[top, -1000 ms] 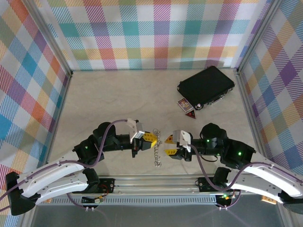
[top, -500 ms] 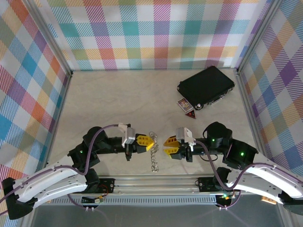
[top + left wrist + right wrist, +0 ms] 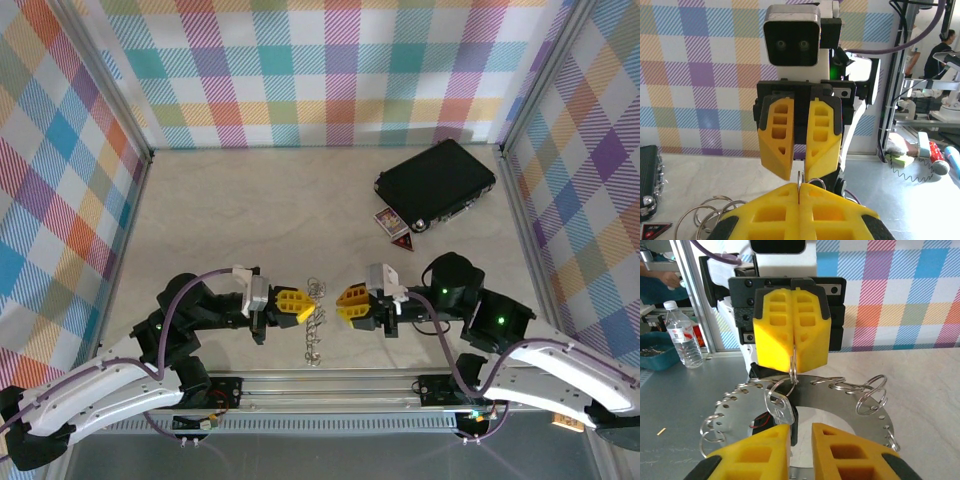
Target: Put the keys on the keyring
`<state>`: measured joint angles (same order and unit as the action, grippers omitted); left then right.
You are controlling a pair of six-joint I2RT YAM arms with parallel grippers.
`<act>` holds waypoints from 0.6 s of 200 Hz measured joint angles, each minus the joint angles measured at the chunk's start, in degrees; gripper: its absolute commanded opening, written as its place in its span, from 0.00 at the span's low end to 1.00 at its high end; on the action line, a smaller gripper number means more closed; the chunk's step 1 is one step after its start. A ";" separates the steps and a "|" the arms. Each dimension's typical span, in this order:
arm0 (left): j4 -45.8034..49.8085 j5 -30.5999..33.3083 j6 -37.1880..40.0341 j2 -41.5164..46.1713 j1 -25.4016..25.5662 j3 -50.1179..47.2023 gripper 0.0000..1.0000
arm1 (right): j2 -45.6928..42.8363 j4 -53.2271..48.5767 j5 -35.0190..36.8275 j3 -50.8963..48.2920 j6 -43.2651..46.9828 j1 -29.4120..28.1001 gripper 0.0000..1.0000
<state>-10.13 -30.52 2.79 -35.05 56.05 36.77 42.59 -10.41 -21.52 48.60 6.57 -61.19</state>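
The left gripper [image 3: 303,307] has drawn back, clamped on the keyring [image 3: 313,338] dangling below its tips; the facing right gripper [image 3: 343,302], jaws slightly apart, could knock that thin pinch loose if misaligned.

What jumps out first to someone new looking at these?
Two yellow-fingered grippers face each other tip to tip near the table's front edge. The left gripper is shut on the keyring, whose chain trails between them, and the right gripper has its jaws slightly apart. After that, the loud plaid walls and the black case at the far right.
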 measured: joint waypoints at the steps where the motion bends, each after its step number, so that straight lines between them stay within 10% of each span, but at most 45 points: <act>1: 0.04 -0.02 0.02 0.02 0.00 0.00 0.00 | 0.09 0.04 -0.02 0.00 0.00 0.00 0.19; 120: 3.72 2.34 1.31 -1.01 0.00 0.00 0.00 | 4.15 4.79 -0.98 0.61 -2.93 0.00 0.14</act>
<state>-6.42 -28.18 4.10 -36.05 56.05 36.77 46.74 -5.63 -22.50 49.21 3.64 -61.19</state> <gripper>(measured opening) 0.049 0.148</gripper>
